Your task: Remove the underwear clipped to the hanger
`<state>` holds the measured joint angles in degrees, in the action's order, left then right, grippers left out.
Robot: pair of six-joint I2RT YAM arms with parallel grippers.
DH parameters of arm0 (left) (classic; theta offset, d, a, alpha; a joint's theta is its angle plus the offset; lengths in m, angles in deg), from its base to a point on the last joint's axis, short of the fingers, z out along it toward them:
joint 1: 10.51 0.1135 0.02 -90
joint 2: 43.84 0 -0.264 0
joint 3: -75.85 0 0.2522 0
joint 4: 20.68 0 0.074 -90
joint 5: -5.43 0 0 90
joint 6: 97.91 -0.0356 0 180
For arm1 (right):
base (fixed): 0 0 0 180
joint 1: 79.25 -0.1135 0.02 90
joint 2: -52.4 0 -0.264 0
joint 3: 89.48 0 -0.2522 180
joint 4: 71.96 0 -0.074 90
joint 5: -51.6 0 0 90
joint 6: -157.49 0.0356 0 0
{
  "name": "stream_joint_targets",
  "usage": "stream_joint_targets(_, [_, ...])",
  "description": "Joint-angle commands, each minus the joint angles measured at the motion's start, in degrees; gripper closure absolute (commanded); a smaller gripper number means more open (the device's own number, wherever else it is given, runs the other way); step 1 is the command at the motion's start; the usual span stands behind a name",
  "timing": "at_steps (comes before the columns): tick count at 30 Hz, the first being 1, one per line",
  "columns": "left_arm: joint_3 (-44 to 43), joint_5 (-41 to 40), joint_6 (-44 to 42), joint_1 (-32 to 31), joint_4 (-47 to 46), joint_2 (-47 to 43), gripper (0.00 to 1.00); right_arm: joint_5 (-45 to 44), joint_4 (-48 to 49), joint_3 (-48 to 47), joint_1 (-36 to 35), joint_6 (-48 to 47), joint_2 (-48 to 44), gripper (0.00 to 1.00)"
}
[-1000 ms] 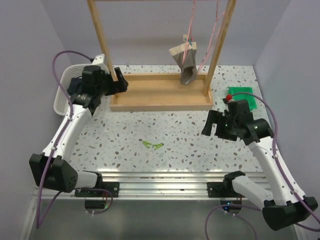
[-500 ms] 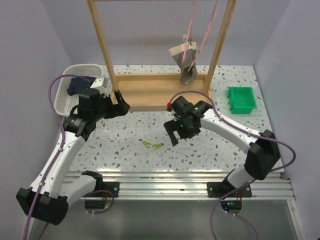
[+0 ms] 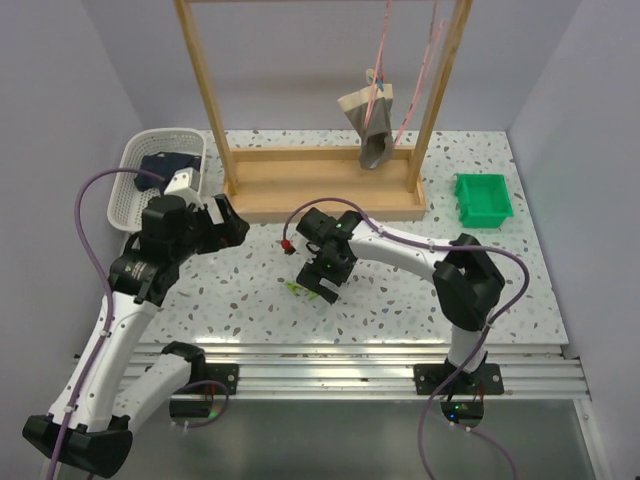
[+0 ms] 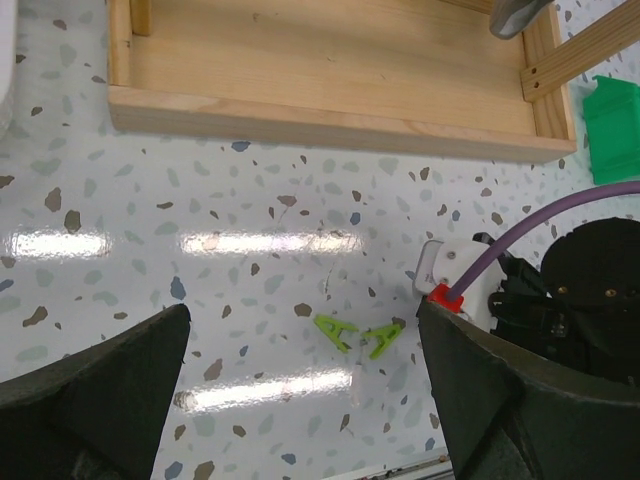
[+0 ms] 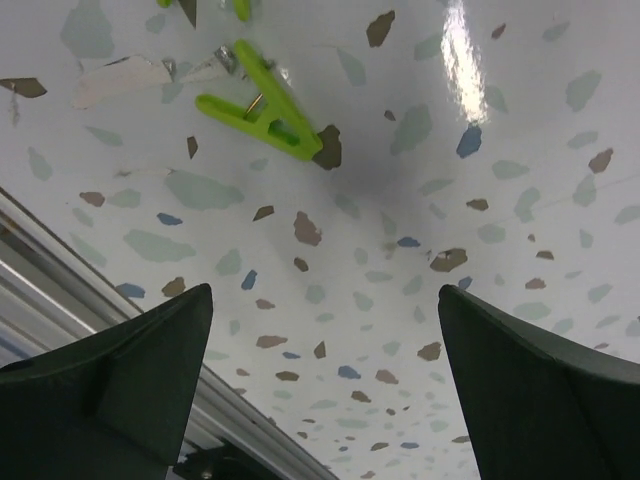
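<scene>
left hand (image 3: 230, 222): open, fingers spread wide, gripping nothing; above the tabletop (image 3: 400, 300), just off the near-left corner of the wooden rack (image 3: 320, 190).
right hand (image 3: 318, 282): open, fingers spread wide, gripping nothing; low over the tabletop at mid-front, right by the green clips (image 3: 303, 290).
green clips: two, lying loose and flat on the tabletop; in the right wrist view one sits ahead of the fingers, not between them.
grey underwear (image 3: 374, 130): hanging on the pink hanger (image 3: 384, 50) inside the rack, beige waistband uppermost, lower end just above the rack's base; well apart from both hands.
navy underwear (image 3: 163, 165): bunched in the white basket (image 3: 122, 190) at far left, beside the left arm.
green bin (image 3: 484, 200): right side of the tabletop, near the rack.
</scene>
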<state>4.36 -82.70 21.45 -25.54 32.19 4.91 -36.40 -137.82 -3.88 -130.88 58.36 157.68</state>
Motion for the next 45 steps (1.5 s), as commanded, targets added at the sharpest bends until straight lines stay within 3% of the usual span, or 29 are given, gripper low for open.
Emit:
stream_joint_targets(1, [0.52, -1.16, 0.43, 0.09, 2.19, -1.02, 0.0, -0.16, 2.79, -4.34, -0.04, -9.14, 2.47, 0.02])
stream_joint_targets(9, [1.75, -1.69, 0.43, 0.09, 3.51, -3.93, 0.0, 3.19, 5.17, -7.07, -0.66, -12.93, 7.48, 0.03])
stream_joint_targets(18, [2.36, -3.45, 0.17, 0.09, 3.77, -4.37, 0.0, 2.14, 7.54, -6.28, -5.05, -10.83, 11.79, 0.08])
stream_joint_targets(25, [2.19, -5.12, -0.27, 0.09, 4.57, -5.42, 0.0, -0.41, 8.41, -6.37, -5.23, -9.25, 12.32, 0.17])
stream_joint_targets(35, [2.63, -5.74, -0.27, 0.09, 4.39, -5.95, 0.0, -1.91, 4.46, -11.56, -5.23, -3.8, 16.72, 0.62])
stream_joint_targets(40, [2.1, -5.91, -0.71, 0.09, 4.39, -5.69, 0.0, -3.75, 3.84, -10.86, -4.97, -0.02, 15.84, 1.0])
stream_joint_targets(45, [0.87, -5.65, -1.41, 0.09, 3.96, -4.72, 0.0, -7.26, 5.51, -6.91, -2.95, 8.66, 10.49, 1.0])
